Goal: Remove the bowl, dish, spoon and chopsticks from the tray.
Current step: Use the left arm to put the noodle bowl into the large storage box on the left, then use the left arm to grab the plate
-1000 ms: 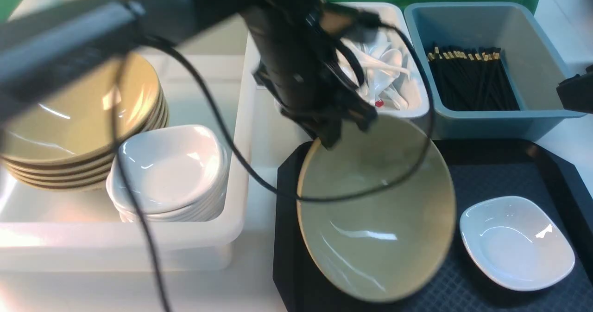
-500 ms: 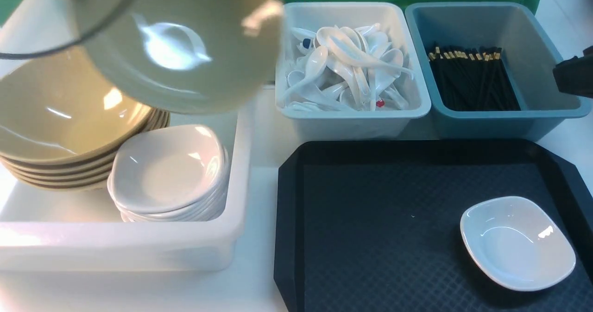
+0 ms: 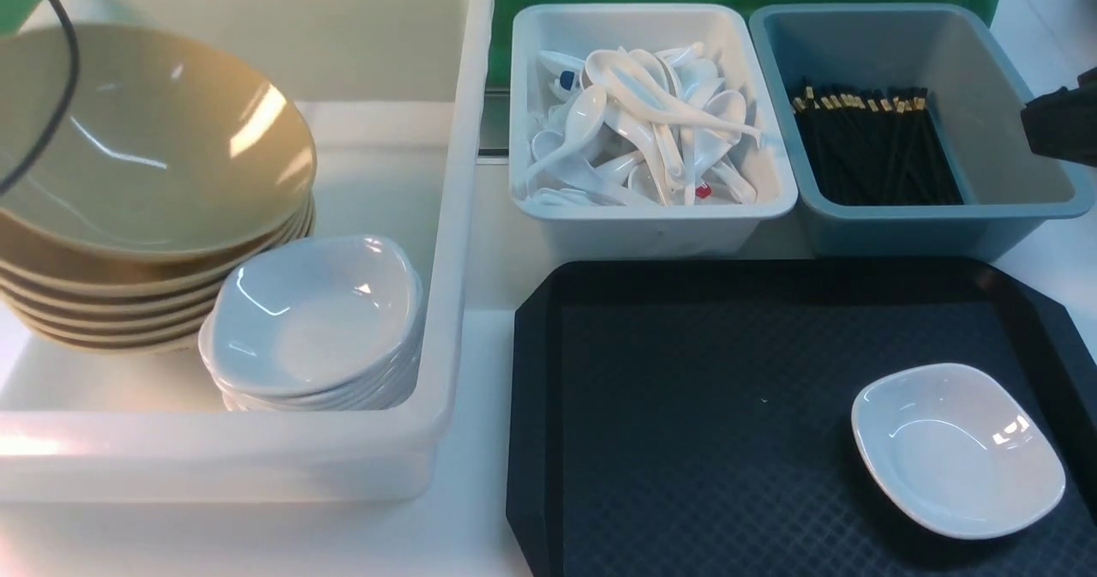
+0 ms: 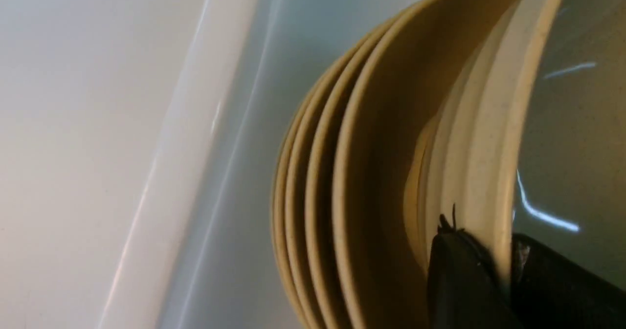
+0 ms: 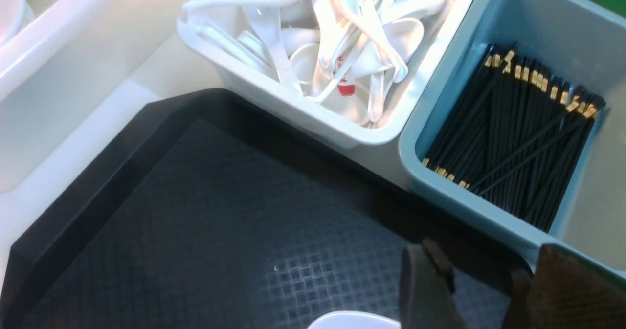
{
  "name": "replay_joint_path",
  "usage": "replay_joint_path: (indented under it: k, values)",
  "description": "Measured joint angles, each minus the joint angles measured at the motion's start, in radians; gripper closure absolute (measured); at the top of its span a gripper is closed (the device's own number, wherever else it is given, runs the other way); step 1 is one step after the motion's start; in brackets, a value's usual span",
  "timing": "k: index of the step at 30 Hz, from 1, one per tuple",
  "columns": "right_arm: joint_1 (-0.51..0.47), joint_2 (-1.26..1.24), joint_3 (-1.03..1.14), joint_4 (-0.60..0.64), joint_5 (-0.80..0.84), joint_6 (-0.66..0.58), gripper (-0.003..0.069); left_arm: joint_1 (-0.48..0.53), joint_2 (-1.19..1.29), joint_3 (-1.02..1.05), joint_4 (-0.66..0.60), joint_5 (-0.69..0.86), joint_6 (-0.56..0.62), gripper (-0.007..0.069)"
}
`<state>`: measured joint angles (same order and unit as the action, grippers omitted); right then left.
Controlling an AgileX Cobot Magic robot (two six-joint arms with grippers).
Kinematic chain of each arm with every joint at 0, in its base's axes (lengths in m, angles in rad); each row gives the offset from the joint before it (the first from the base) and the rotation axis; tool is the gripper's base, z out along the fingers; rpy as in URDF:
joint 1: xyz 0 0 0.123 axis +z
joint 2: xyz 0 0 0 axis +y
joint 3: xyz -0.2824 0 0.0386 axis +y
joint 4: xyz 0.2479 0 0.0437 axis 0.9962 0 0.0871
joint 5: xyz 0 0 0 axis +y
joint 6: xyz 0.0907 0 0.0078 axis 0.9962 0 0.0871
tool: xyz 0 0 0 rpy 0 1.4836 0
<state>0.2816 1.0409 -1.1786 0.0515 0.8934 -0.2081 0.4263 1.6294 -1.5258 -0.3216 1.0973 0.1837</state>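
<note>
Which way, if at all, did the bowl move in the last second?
Yes. The bowl left the tray and went left and away from the robot, into the white tub; the left gripper still holds it just over the stack of bowls there.

There are three tubs: one large white tub [image 3: 463,217], one small white tub [image 3: 651,225] and one grey-blue tub [image 3: 926,230]. There is one black tray [image 3: 531,405]. The tan bowls make a single stack of roughly five, with one more bowl [image 3: 154,148] held just over it. One white dish [image 3: 956,448] lies apart. The stacked dishes [image 3: 313,320] number about half a dozen, their rims too close to count surely. The spoons [image 3: 651,123] are well over a dozen. The chopsticks [image 3: 874,148] are packed too tightly to count.
</note>
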Motion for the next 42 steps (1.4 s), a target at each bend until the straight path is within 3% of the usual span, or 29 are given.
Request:
replay_joint_path:
  k: [3, 5, 10, 13, 18, 22, 26, 30, 36, 38, 42]
  values:
    - [0.000, 0.000, 0.000, 0.000, 0.000, 0.000, 0.0328, 0.000, 0.011, 0.006, 0.030, 0.023, 0.026, 0.0438]
    - [0.000, 0.000, 0.000, 0.000, 0.000, 0.000, 0.0328, 0.000, 0.007, 0.006, 0.070, 0.043, 0.045, 0.0295]
    - [0.000, 0.000, 0.000, 0.000, 0.000, 0.000, 0.0328, 0.000, -0.039, 0.006, 0.140, 0.072, 0.019, 0.0079]
    - [0.000, 0.000, 0.000, 0.000, 0.000, 0.000, 0.0328, 0.000, -0.113, 0.006, 0.144, 0.059, -0.007, 0.0018]
    - [0.000, 0.000, 0.000, 0.000, 0.010, -0.003, 0.0328, -0.020, -0.253, 0.005, 0.096, 0.065, -0.046, 0.0031]
    - [0.000, -0.001, 0.000, 0.001, 0.059, -0.001, 0.0328, -0.226, -0.305, 0.005, 0.071, 0.103, -0.036, 0.0097]
    - [0.000, -0.001, 0.000, 0.000, 0.131, 0.027, 0.0335, -0.578, -0.274, 0.005, 0.072, 0.100, -0.046, 0.0139]
    - [0.000, -0.029, 0.000, -0.026, 0.270, 0.068, 0.0368, -0.938, -0.147, 0.005, 0.116, 0.002, -0.080, 0.0144]
    - [0.000, -0.164, 0.006, -0.195, 0.354, 0.175, 0.0446, -1.182, 0.074, 0.005, 0.114, -0.219, -0.088, 0.0145]
    - [0.000, -0.267, 0.031, -0.240, 0.366, 0.208, 0.0526, -1.258, 0.206, -0.017, 0.084, -0.302, -0.082, 0.0146]
    - [0.000, -0.325, 0.077, -0.234, 0.370, 0.216, 0.0610, -1.308, 0.335, -0.102, 0.048, -0.333, -0.061, 0.0148]
